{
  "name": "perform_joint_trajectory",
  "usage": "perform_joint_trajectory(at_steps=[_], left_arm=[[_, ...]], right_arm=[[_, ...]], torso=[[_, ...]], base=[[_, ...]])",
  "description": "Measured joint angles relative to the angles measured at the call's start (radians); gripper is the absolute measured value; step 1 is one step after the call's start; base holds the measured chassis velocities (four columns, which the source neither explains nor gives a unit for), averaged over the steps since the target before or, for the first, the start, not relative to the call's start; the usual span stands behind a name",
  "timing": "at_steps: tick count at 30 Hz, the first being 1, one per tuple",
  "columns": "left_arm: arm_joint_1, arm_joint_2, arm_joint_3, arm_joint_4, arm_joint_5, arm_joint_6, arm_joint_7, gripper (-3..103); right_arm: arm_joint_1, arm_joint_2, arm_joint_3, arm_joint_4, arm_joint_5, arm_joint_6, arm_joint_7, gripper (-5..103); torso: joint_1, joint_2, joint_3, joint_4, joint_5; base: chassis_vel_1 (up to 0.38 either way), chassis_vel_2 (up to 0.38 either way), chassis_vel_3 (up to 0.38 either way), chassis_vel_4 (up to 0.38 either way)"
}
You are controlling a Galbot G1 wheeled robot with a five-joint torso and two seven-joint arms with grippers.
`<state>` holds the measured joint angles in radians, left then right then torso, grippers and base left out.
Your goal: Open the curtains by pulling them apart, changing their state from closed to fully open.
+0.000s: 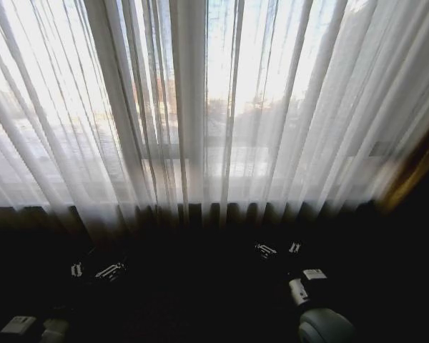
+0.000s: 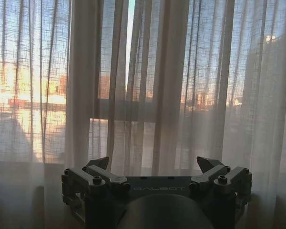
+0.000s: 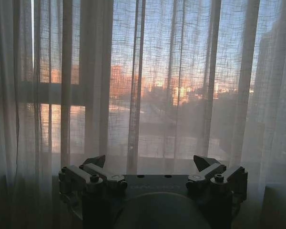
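Note:
The sheer white curtains [image 1: 200,107] hang drawn across the whole window in long pleats, lit from behind. Their two panels meet near the middle, where a narrow slit [image 2: 128,28] shows between them. Low in the dark below the window, my left gripper [image 1: 93,270] is open and short of the fabric. The left wrist view shows this gripper [image 2: 153,163] with its jaws spread and nothing between them, facing the curtains [image 2: 171,95]. My right gripper [image 1: 280,249] sits a little farther forward, also open. The right wrist view shows it [image 3: 149,161] empty in front of the curtains [image 3: 133,95].
A dark opaque drape with a yellowish edge [image 1: 415,164] hangs at the right side of the window. A horizontal window bar [image 2: 119,109] shows through the fabric. The area below the sill is in deep shadow.

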<state>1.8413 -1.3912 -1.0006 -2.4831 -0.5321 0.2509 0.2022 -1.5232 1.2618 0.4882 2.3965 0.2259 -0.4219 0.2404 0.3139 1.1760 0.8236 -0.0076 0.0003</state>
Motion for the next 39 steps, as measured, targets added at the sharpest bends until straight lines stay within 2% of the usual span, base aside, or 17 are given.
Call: perform_joint_trajectory(at_steps=[4, 9, 11, 13, 14, 15, 18, 20, 27, 31, 39], left_arm=[[-0.009, 0.001, 0.015, 0.004, -0.021, -0.009, 0.007, 100], [-0.030, 0.008, 0.035, 0.043, -0.033, -0.102, 0.095, 100], [-0.031, 0.009, 0.033, 0.047, -0.035, -0.112, 0.102, 100], [-0.031, 0.011, 0.026, 0.051, -0.029, -0.118, 0.071, 100], [-0.030, 0.010, 0.021, 0.050, -0.021, -0.113, 0.033, 100], [-0.030, 0.010, 0.021, 0.050, -0.021, -0.113, 0.033, 100], [-0.028, 0.004, 0.006, 0.044, 0.022, -0.072, -0.096, 100], [-0.025, 0.004, 0.001, 0.042, 0.031, -0.063, -0.120, 100], [-0.021, -0.001, 0.007, 0.042, 0.051, -0.056, -0.130, 100], [-0.013, -0.003, 0.008, 0.036, 0.056, -0.055, -0.099, 100], [-0.007, -0.007, 0.009, 0.026, 0.063, -0.054, -0.081, 100]], right_arm=[[-0.013, 0.000, 0.004, 0.005, -0.005, 0.002, -0.005, 100], [-0.011, -0.008, 0.014, -0.010, -0.019, 0.059, -0.062, 100], [-0.008, -0.009, 0.012, -0.016, -0.021, 0.070, -0.068, 100], [-0.002, -0.009, 0.002, -0.030, -0.031, 0.091, -0.080, 100], [0.001, -0.008, -0.002, -0.034, -0.034, 0.095, -0.082, 100], [0.001, -0.008, -0.002, -0.034, -0.034, 0.095, -0.082, 100], [0.010, -0.001, -0.013, -0.041, -0.049, 0.097, -0.073, 100], [0.013, 0.002, -0.017, -0.042, -0.055, 0.097, -0.064, 100], [0.017, 0.005, -0.021, -0.039, -0.055, 0.095, -0.065, 100], [0.019, 0.003, -0.019, -0.040, -0.055, 0.095, -0.069, 100], [0.019, 0.007, -0.020, -0.042, -0.055, 0.096, -0.069, 100]], torso=[[0.000, 0.000, 0.000, 0.0000, 0.0000], [0.000, 0.000, 0.000, -0.0001, -0.0001], [0.000, 0.000, 0.000, 0.0000, -0.0001], [0.000, 0.000, 0.000, 0.0000, 0.0000], [0.000, 0.000, 0.000, -0.0001, -0.0001], [0.000, 0.000, 0.000, -0.0001, -0.0001], [0.000, 0.000, 0.000, 0.0001, -0.0001], [0.000, 0.000, 0.000, 0.0000, -0.0001], [0.000, 0.000, 0.000, 0.0000, -0.0001], [0.000, 0.000, 0.000, 0.0001, 0.0000], [0.000, 0.000, 0.000, 0.0000, 0.0000]], base=[[0.000, 0.000, 0.000, 0.000], [0.000, 0.000, 0.000, 0.000], [0.000, 0.000, 0.000, 0.000], [0.000, 0.000, 0.000, 0.000], [0.000, 0.000, 0.000, 0.000], [0.000, 0.000, 0.000, 0.000], [0.000, 0.000, 0.000, 0.000], [0.000, 0.000, 0.000, 0.000], [0.000, 0.000, 0.000, 0.000], [0.000, 0.000, 0.000, 0.000], [-0.003, 0.059, 0.002, -0.048]])
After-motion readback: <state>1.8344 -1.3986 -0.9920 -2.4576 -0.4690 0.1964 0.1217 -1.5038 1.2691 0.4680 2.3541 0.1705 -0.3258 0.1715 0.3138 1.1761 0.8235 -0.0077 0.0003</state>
